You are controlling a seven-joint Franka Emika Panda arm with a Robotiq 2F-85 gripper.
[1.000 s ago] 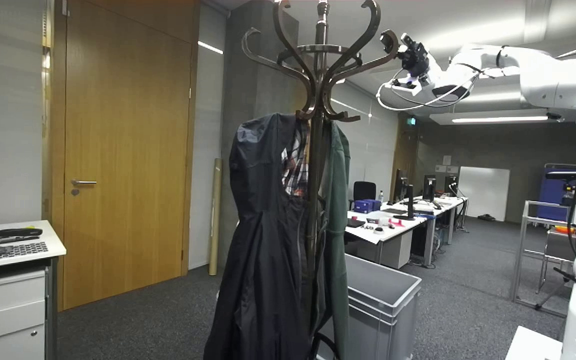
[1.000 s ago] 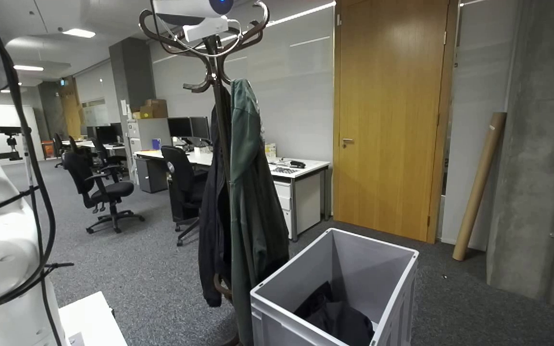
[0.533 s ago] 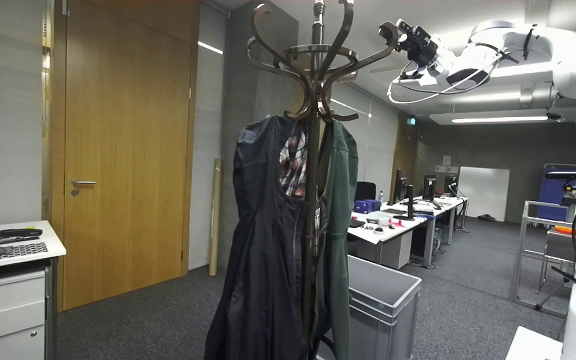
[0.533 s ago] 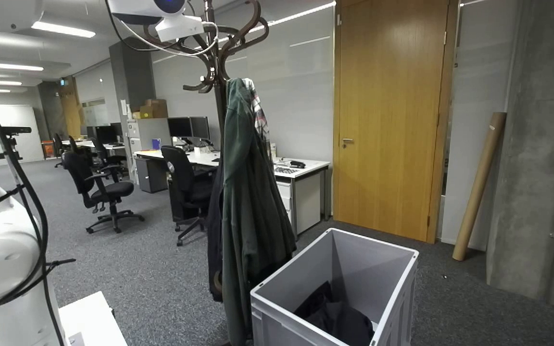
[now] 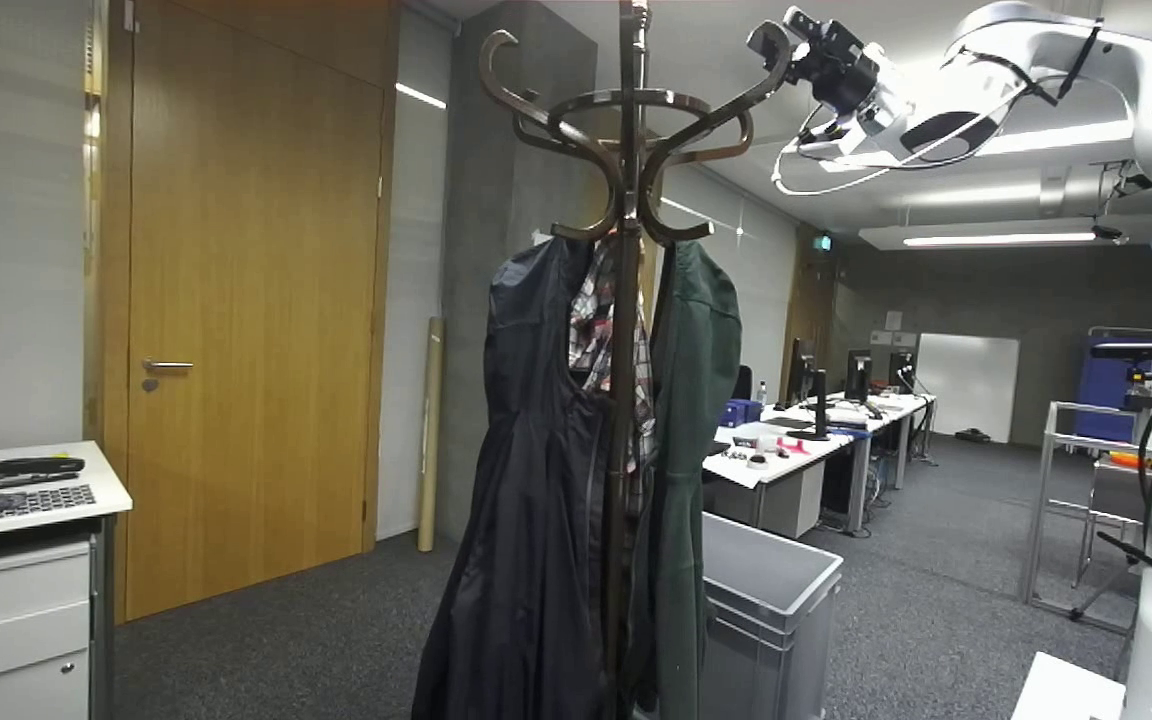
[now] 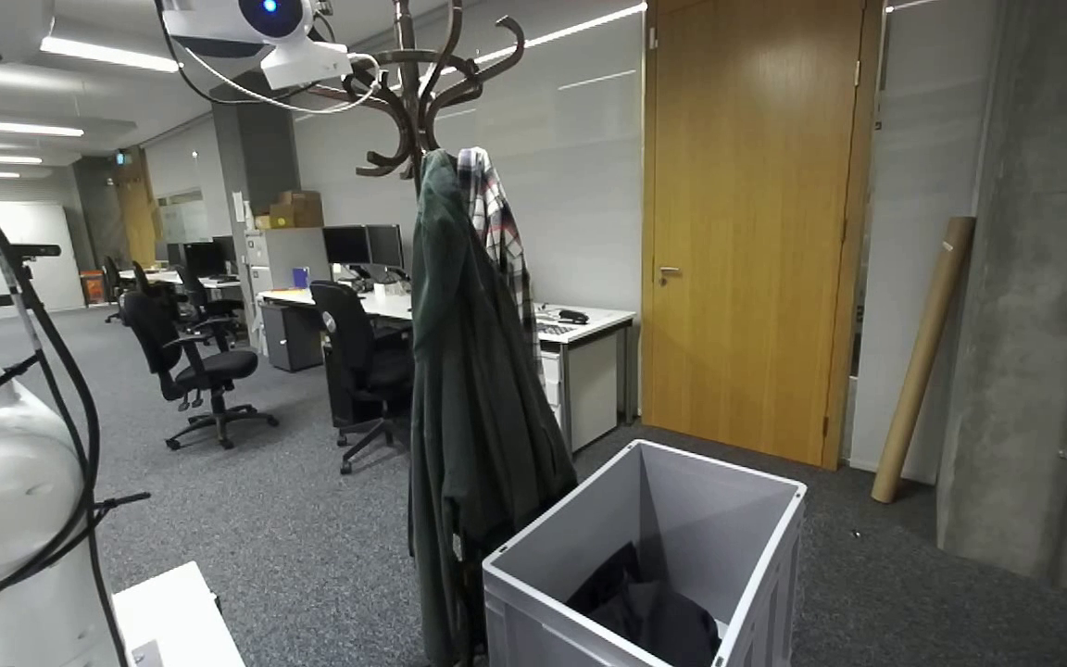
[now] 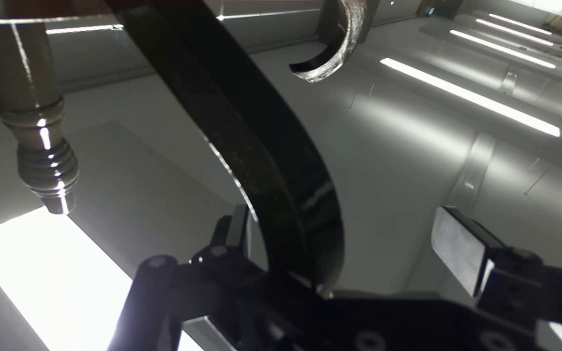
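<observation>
Open-plan office; white desks, black swivel chairs, monitors, ceiling strip lights

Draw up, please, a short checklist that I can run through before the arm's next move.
1. Gripper open: ok, its fingers stand apart.
2. Curved hook between the fingers: ok, its end shows there in the wrist view.
3. Hook touching a finger: cannot tell.
4. Dark jacket and green garment clear of the gripper: ok, both hang below it.
5. Coat rack steady: cannot tell, its base hardly shows.
6. Grey bin empty: not ok, dark cloth lies inside.
</observation>
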